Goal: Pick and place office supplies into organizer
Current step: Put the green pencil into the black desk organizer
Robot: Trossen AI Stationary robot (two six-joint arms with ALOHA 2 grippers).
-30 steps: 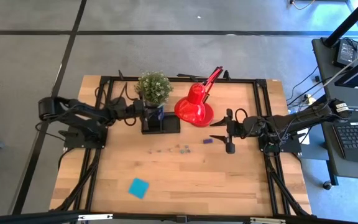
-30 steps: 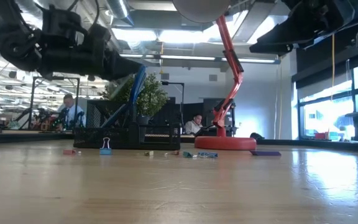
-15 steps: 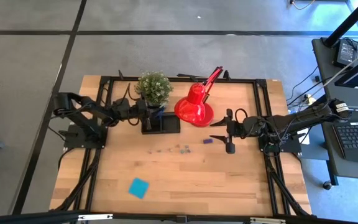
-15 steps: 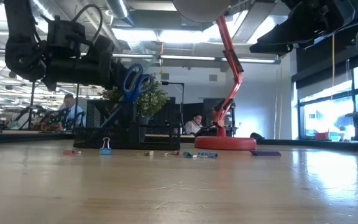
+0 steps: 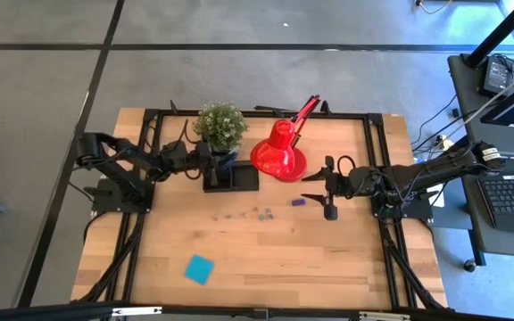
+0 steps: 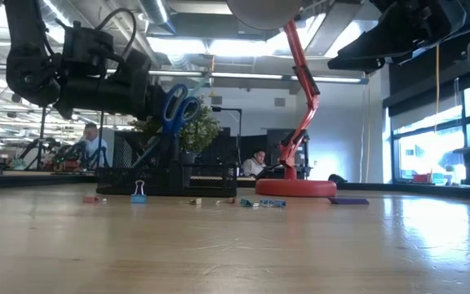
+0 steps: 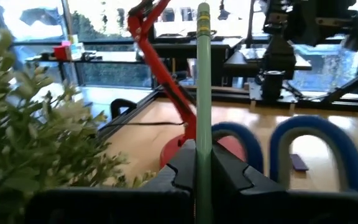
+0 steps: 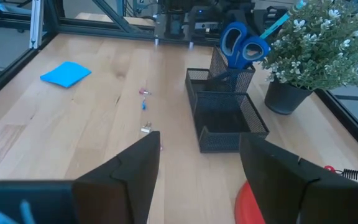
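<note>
left pincer [image 7: 202,163] unmoved, slim green pencil [image 7: 202,81] upright

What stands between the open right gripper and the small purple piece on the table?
Nothing visible does. The right gripper hangs open just right of the purple piece, with only bare table between them. The red lamp stands beside that path, not in it.

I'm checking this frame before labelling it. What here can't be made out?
- Pencil tip: left wrist view, hidden between the left gripper fingers shut on it; unclear whether it has reached the organizer.
- Small items on the table: high view, too small to identify.
- Scissors blades: right wrist view, hidden inside the organizer's mesh cup.
- Right gripper: open, holding nothing visible.
</note>
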